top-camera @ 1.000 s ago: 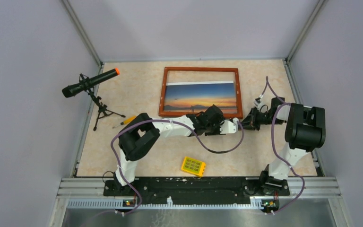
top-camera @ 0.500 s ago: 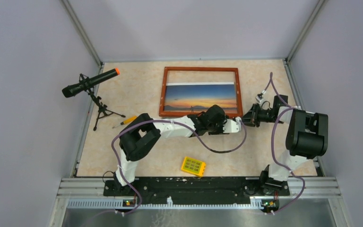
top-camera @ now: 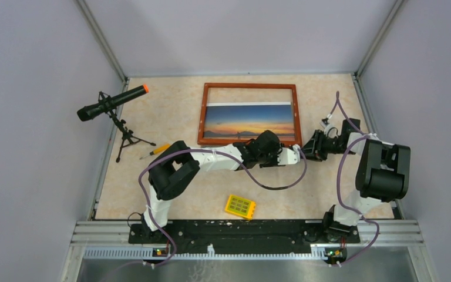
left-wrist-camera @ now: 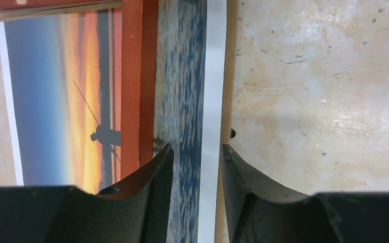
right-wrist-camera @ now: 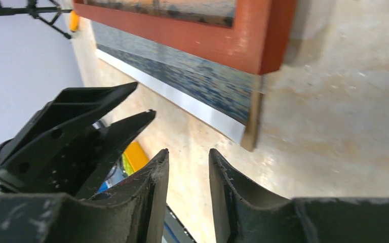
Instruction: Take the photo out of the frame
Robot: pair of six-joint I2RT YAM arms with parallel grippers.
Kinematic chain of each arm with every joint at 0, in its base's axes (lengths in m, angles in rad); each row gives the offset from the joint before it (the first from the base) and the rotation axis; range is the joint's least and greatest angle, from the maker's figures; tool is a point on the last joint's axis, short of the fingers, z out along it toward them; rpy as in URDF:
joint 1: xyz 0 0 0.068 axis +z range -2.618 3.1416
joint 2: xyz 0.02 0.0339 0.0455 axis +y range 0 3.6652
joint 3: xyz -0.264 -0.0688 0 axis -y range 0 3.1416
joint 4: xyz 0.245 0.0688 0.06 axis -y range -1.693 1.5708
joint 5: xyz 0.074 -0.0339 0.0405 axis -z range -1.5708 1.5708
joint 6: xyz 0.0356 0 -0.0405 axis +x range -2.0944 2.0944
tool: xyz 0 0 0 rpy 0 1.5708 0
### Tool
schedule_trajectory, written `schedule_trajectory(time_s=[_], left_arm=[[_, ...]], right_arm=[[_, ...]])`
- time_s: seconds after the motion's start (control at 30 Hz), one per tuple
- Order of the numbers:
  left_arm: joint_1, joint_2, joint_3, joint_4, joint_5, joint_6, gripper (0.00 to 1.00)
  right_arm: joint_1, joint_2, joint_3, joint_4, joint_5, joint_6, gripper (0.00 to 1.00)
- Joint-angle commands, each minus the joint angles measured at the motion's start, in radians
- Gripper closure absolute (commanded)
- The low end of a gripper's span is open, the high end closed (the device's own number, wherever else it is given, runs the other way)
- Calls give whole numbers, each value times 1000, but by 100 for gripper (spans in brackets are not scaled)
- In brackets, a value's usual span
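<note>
Reading left to right: left gripper stood half-parted astride the photo, whose blue-water strip and white margin stuck out past the frame at its 6 o'clock rail; whether it pinched that strip, could not tell. Photo otherwise lay inside the frame, at 12 o'clock on the table. Next, right gripper, clamped shut a second before, had parted to a narrow gap holding nothing, just off the frame's 5 o'clock corner. Judgement: right arm freed to regrip; photo only partly out, extraction unfinished.
</note>
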Motion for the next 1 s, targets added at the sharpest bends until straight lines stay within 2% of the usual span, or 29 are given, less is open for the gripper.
schedule_trajectory(time_s=[0.0, 0.1, 0.47, 0.97], left_arm=[[-10, -23, 5, 21, 54, -12, 55], [-17, -8, 13, 14, 46, -11, 55], [-18, -3, 17, 15, 34, -16, 54], [-18, -4, 18, 17, 32, -14, 54]], right_arm=[[-27, -53, 8, -58, 96, -76, 62], [-28, -52, -3, -35, 109, -67, 59], [-27, 21, 0, -5, 104, -52, 66], [3, 85, 6, 47, 72, -23, 67]])
